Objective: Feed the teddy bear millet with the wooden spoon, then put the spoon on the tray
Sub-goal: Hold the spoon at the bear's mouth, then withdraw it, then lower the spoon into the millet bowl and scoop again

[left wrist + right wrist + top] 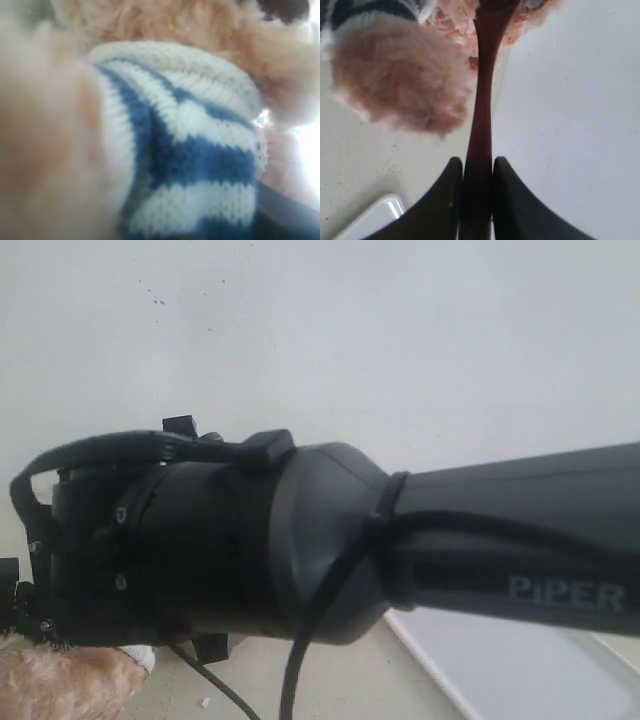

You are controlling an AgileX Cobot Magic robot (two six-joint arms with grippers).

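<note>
The teddy bear (190, 150) fills the left wrist view, its blue-and-white striped shirt right against the camera. One dark finger (287, 217) of my left gripper shows against the shirt and the other is hidden, so the bear seems held. A few yellow specks (171, 26) sit in the fur under its chin. My right gripper (477, 162) is shut on the handle of the wooden spoon (481, 125). The spoon's bowl end reaches the bear's face (455, 25), beside a fuzzy paw (395, 75). The bowl of millet is out of view.
My right arm (330, 540) blocks the middle of the exterior view; bear fur (60, 680) shows at the bottom left. The white tray (520, 665) lies at the bottom right on the pale table, and its corner (375, 217) appears near my right gripper.
</note>
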